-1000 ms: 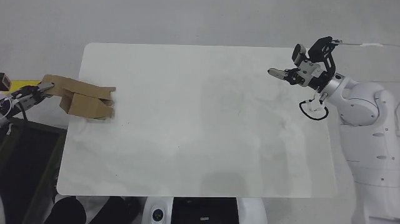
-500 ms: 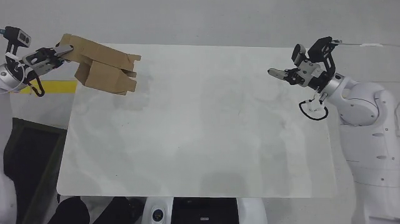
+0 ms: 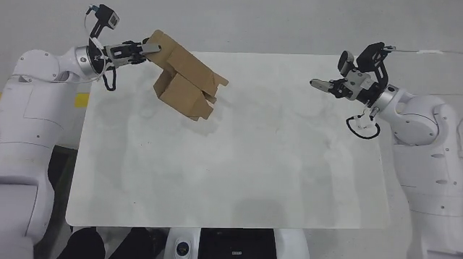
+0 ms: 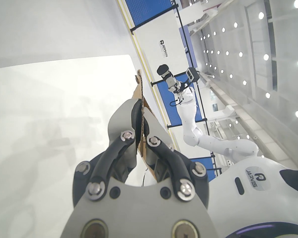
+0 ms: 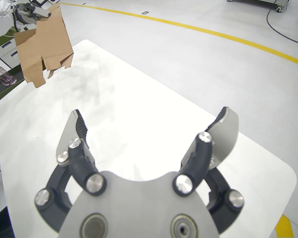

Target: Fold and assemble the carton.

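- We hold the carton (image 3: 187, 78) by one upper edge in the left gripper (image 3: 147, 48); its fingers are pinched tight on the cardboard, which the left wrist view shows edge-on between them.
- The carton hangs tilted in the air over the far left corner of the table (image 3: 253, 172); in the right wrist view its loose lower flaps seem clear of the surface.
- The right gripper (image 3: 322, 84) is spread wide and empty over the table's right side, well apart from the carton.
- To do this step well, we judge that the carton should come down near the middle of the table, where both arms reach; the grip is on a thin edge, so we carry it slowly lest the sheet swing or slip.
- We would lay a broad panel flat before letting go; the free gripper can then press one flap while the other folds.
- As a container the carton is not yet formed; its panels are half collapsed and its flaps unfolded; we see nothing in it.
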Controlling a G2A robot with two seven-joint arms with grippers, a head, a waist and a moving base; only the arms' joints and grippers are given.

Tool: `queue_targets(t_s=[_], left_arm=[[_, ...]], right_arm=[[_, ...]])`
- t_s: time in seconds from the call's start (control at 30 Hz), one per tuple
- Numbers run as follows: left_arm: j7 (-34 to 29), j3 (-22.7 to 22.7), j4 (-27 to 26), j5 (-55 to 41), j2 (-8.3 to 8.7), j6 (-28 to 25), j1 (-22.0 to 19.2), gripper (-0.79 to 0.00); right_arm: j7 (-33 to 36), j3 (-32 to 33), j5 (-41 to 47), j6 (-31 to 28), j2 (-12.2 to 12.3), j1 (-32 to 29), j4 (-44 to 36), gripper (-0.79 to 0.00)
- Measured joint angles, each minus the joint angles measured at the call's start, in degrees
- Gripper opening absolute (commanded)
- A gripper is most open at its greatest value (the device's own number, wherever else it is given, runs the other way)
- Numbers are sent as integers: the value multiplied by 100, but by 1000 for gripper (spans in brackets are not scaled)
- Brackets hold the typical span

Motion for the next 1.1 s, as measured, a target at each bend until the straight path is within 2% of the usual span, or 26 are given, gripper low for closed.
queue_targets(t_s=[0.17, 0.27, 0.63, 0.83, 0.97, 1.1], left_arm=[[109, 497, -222, 58, -167, -111, -132, -785], [181, 726, -456, 53, -209, -182, -118, -785], [340, 1419, -1409, 33, -147, -343, 37, -785], [547, 1794, -1725, 127, -62, -552, -34, -785], [707, 2103, -1903, 153, 25, -711, -91, -785], [746, 2380, -2026, -40, 110, -749, -149, -785]], right_arm=[[0, 0, 0, 0, 0, 0, 0, 0], [0, 0, 0, 0, 0, 0, 0, 0], [-2, -74, 239, 74, -5, -110, 1, 0], [889, -634, 2177, -218, -16, 168, 525, 0], [1990, -1233, 3673, -403, -31, 633, 1077, 0], [2619, -1930, 4751, -149, -36, 1037, 1281, 0]])
